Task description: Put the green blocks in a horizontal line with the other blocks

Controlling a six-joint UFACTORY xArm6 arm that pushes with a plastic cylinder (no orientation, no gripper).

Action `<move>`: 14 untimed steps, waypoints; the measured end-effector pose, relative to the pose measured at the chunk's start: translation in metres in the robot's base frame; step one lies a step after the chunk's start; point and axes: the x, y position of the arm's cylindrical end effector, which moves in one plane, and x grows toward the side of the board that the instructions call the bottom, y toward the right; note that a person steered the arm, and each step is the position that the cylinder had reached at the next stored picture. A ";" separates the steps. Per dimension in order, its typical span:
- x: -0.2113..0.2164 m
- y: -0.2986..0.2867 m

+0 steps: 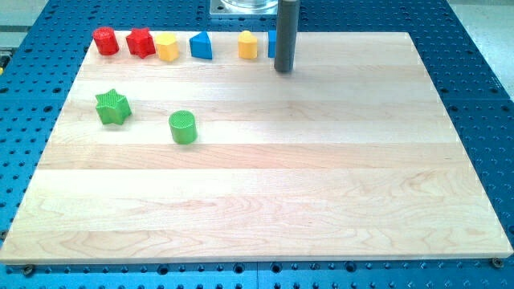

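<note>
Board (265,201) of pale wood, lying on a blue perforated table (482,48), nearest edge at the view's bottom. Bare planks across the whole near half.

Farther up, toward the view's left: green cylinder (183,127), upright, ridged on top. Just up and left of that, apart from it: green star (112,107). Both well below the row along the far edge, neither touching any other block.

Along the view's top edge, from left to right: red cylinder (105,41); red star (140,42), close beside it; yellow block (167,47) (roughly hexagonal, shape not sure), touching or nearly touching the red star; blue triangle (201,46), a small gap away; yellow block with a rounded top (248,45), farther right; then a sliver of a blue block (271,44), mostly hidden behind the rod (286,32), shape impossible to tell.

Rod dark grey, upright, coming down from beyond the view's top edge, just right of a metal mount. My tip (283,70) resting on the board just below and right of the hidden blue block, at the right end of the row, well apart from both green blocks. No claw on this arm (a plain rod only), so nothing to call apart, together or clamped.
</note>
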 end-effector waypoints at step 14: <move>0.033 -0.010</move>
